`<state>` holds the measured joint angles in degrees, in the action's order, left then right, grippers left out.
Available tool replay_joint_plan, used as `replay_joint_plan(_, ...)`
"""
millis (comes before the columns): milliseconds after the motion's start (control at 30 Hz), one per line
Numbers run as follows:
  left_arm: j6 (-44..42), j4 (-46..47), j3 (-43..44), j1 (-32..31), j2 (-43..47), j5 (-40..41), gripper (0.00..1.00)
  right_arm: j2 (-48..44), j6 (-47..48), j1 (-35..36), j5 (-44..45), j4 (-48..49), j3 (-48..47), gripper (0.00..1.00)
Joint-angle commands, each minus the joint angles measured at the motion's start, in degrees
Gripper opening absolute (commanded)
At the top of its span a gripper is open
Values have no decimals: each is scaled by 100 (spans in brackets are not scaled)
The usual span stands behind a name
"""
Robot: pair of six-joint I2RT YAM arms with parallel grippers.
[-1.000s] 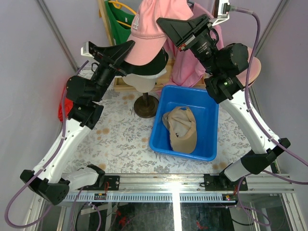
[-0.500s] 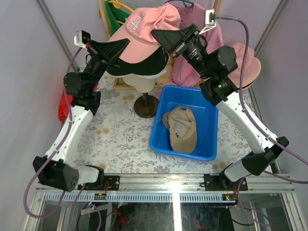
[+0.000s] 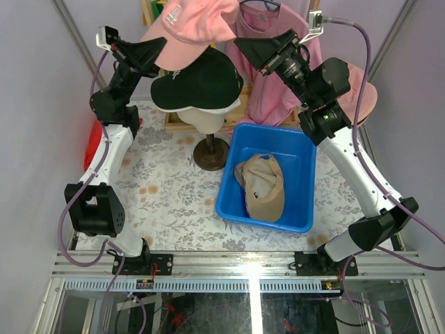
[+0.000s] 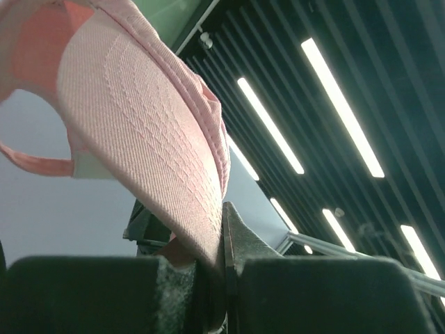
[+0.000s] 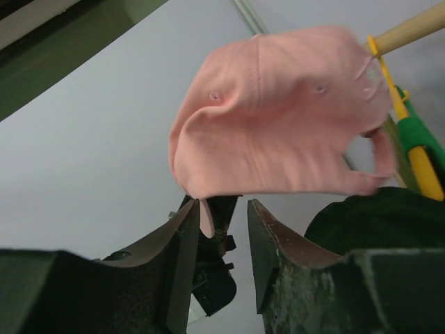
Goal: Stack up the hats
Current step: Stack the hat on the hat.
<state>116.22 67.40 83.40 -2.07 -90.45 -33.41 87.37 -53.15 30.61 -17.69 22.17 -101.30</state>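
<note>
A pink baseball cap [image 3: 191, 24] hangs high at the back, and my left gripper [image 3: 156, 50] is shut on its brim. In the left wrist view the brim [image 4: 160, 160] runs down into the closed jaws of the left gripper [image 4: 221, 240]. My right gripper [image 3: 240, 43] stands open just right of the cap, holding nothing. The right wrist view shows the pink cap [image 5: 278, 132] above the right gripper's [image 5: 221, 226] parted jaws. A black hat [image 3: 198, 80] sits on the mannequin head [image 3: 205, 120]. A tan cap [image 3: 263, 186] lies in the blue bin [image 3: 300, 156]. Another pink hat [image 3: 363, 94] shows behind the right arm.
A pink garment [image 3: 268, 66] hangs at the back centre. A red cloth bundle [image 3: 89, 149] lies at the left wall. The mannequin's dark round base [image 3: 211, 154] stands beside the bin. A green and yellow hanger [image 5: 417, 139] sits near the black hat [image 5: 386, 216].
My left gripper shut on the pink cap's brim and drew it to the left. My right gripper let go of the cap and opened.
</note>
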Motion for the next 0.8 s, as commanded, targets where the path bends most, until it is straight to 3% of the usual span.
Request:
replay_joint_plan(0, 372, 642, 421, 199, -225, 204, 0, -67, -123, -216, -197, 420, 20, 45)
replay_joint_plan(433, 966, 1010, 807, 230, -911, -92, 0, -192, -421, -578, -267, 842, 650, 52)
replay_joint_plan(567, 1042, 969, 1267, 212, -1179, -58, 0, -355, 79, -586, -233, 377, 664, 62)
replay_joint_plan(767, 1051, 728, 2005, -73, -1576, -53, 0, -480, 541, -589, -143, -73, 789, 66)
